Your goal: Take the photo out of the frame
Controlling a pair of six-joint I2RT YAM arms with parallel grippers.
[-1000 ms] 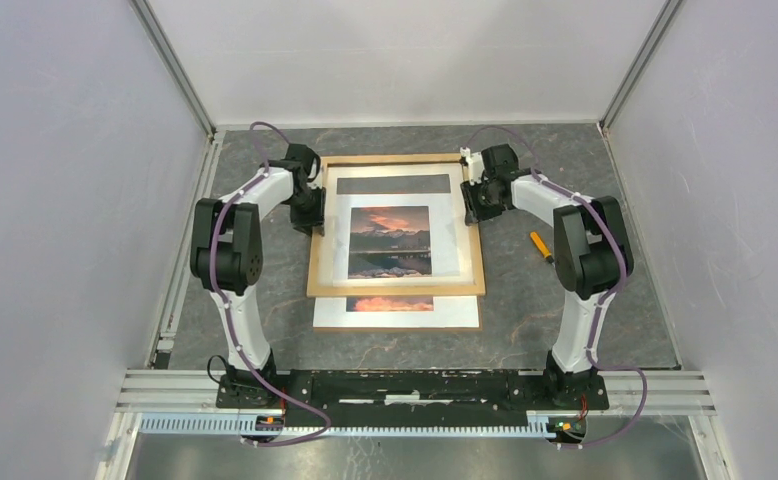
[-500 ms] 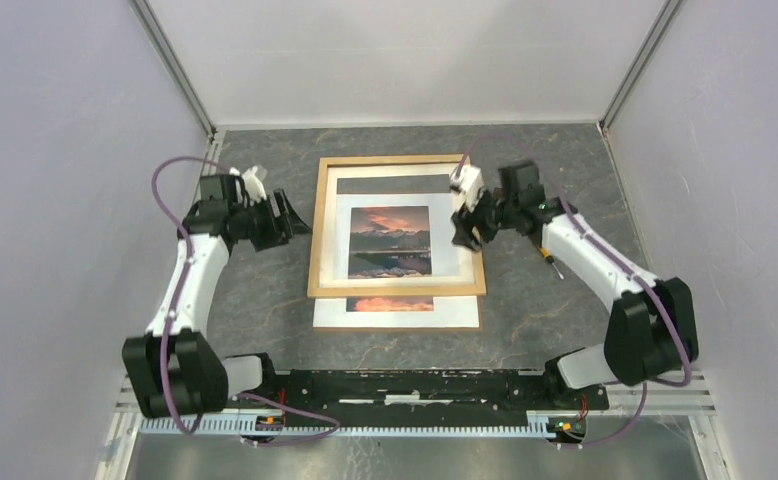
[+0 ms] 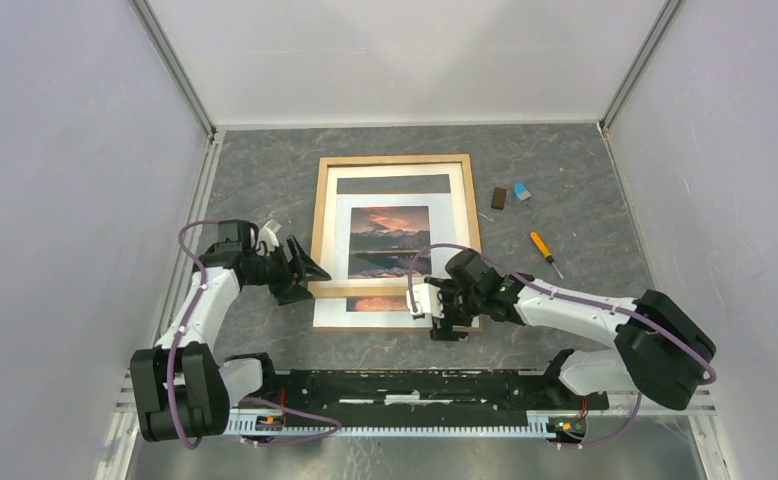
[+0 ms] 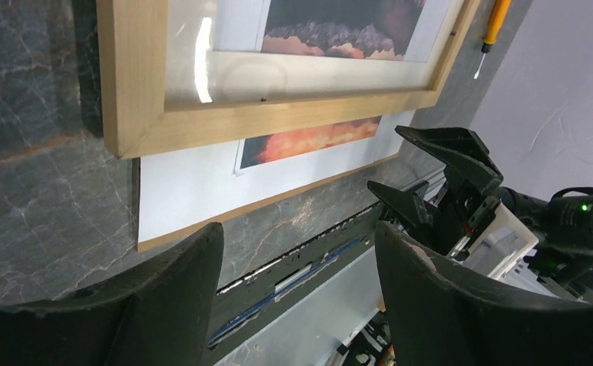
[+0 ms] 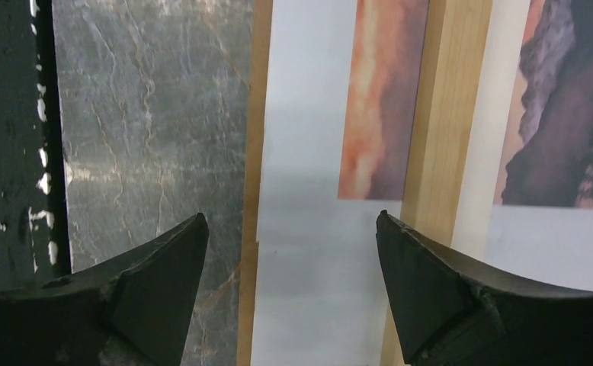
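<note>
One light-wood frame (image 3: 322, 230) lies mid-table over one photo (image 3: 350, 314), whose near strip pokes out at 6 o'clock on a brown board (image 5: 249, 152). Both grippers gape wide and empty: left gripper (image 4: 299, 236) at 8 o'clock, right gripper (image 5: 292, 229) at 6. At 2 o'clock lie one screwdriver (image 3: 541, 247), one brown block (image 3: 500, 198) and one blue piece (image 3: 521, 191). The tabletop (image 3: 265, 170) is grey and marbled, the walls (image 3: 65, 150) pale.

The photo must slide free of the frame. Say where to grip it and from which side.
Probably grip the photo by the bare white border jutting from under the frame, coming in low from the near side: the sheet lies flat, its rest covered beneath.
</note>
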